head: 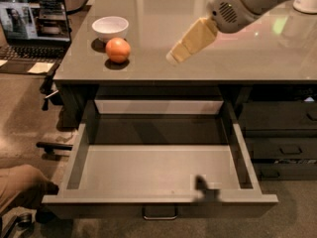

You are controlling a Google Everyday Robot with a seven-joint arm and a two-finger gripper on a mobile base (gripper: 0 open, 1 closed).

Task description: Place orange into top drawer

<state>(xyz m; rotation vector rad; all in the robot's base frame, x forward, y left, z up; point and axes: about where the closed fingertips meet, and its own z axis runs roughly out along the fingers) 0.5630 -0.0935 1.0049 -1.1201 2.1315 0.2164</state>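
Observation:
The orange sits on the grey tabletop near its left front corner, just in front of a white bowl. The top drawer is pulled wide open under the table, its grey floor bare, with a small metal handle on its front. My gripper hangs over the middle of the tabletop on a white arm coming from the upper right, pointing down and left. It is well to the right of the orange and not touching it.
An open laptop sits on a lower surface at the left. Narrow dark stacked drawers stand at the right of the open drawer. A person's leg shows at the lower left beside the drawer's front corner.

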